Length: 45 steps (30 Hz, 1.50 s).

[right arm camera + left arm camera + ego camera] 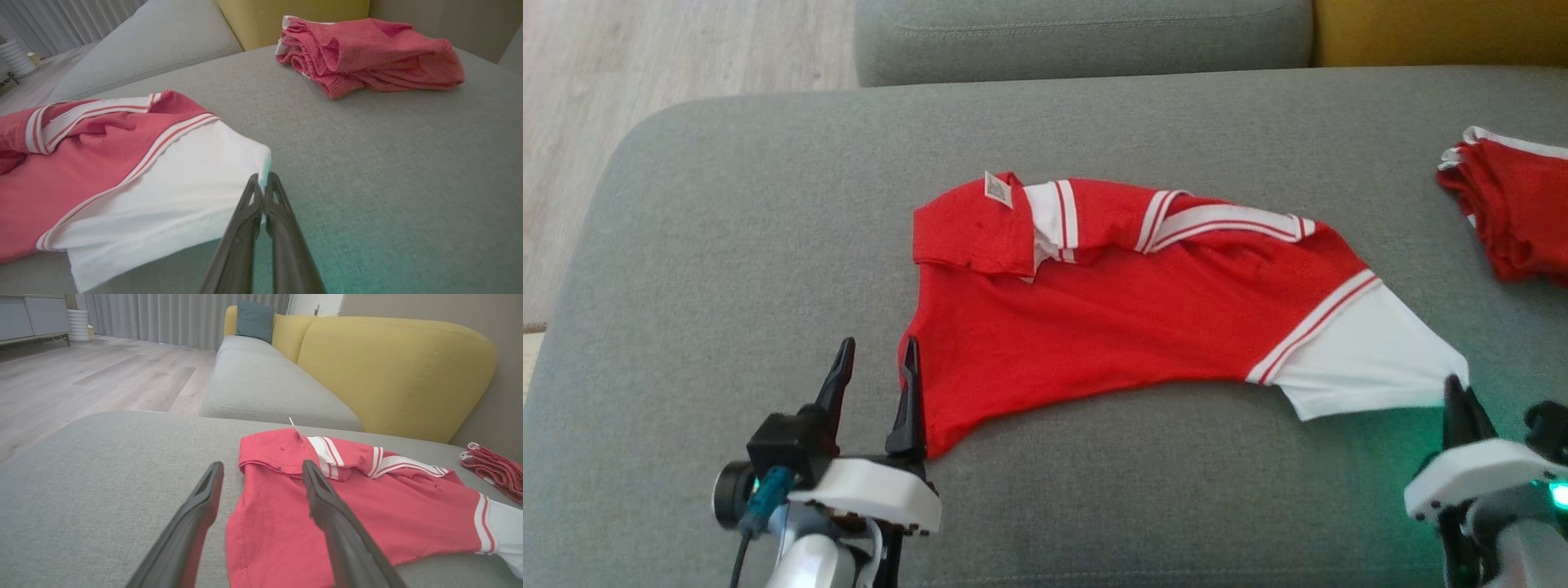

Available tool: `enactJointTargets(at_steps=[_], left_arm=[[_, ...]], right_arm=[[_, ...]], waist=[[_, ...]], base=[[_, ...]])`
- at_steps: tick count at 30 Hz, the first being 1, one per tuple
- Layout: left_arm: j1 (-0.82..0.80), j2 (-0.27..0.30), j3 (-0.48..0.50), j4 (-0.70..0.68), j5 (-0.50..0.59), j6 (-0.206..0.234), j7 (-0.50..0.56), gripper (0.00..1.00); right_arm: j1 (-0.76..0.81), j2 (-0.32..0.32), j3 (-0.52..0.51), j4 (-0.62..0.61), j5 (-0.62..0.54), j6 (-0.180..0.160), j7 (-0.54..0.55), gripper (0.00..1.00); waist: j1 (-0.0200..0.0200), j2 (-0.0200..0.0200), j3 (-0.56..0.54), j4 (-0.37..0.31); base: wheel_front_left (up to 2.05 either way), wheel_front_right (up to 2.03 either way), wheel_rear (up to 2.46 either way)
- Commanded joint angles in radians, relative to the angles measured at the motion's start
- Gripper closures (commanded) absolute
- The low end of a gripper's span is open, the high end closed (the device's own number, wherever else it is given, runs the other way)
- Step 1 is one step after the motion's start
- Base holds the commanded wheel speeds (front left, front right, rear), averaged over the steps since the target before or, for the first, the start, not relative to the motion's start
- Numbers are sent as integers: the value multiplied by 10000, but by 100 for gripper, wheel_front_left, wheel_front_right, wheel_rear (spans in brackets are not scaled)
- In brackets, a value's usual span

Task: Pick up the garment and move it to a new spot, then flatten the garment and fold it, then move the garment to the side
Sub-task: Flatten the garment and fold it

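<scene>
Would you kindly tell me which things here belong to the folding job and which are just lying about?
Job: red-and-white garment; right gripper, shut on its white corner; left gripper, open by its edge.
Lying about: red bundle; teal cushion.

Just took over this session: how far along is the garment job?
Looks under way: the garment lies mostly spread on the grey cushion. In hand: the right gripper is shut on its white corner; the left gripper is open at the red corner. Left: smooth the bunched top edge, fold, move aside.

Red/white garment [1127, 318] on grey sofa [768, 204], R fingers [1458, 400] at white corner
</scene>
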Motion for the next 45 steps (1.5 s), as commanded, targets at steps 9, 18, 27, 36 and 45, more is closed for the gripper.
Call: enactJointTargets(at_steps=[9,18,27,36,45], left_arm=[[-30,51,345,-316,14,29,-122,0],[187,45,305,-179,-148,-9,-122,0],[179,32,177,-142,-261,-26,-122,0],[256,21,116,-137,-394,30,-122,0],[411,17,266,-92,-434,126,-122,0]], right_arm=[[911,291,-318,-2267,-174,-7,969,100],[1535,461,-395,-3604,-328,-7,1079,0],[1586,488,431,-4788,-299,-7,841,0],[1542,490,1529,-5240,-275,-7,323,0],[1604,491,2090,-4961,-25,-7,-187,0]], waist=[[0,0,-179,-219],[0,0,-584,-322],[0,0,-887,-224],[0,0,-1162,-29],[0,0,-1215,66]], base=[[0,0,0],[0,0,0],[0,0,0],[0,0,0],[0,0,0]])
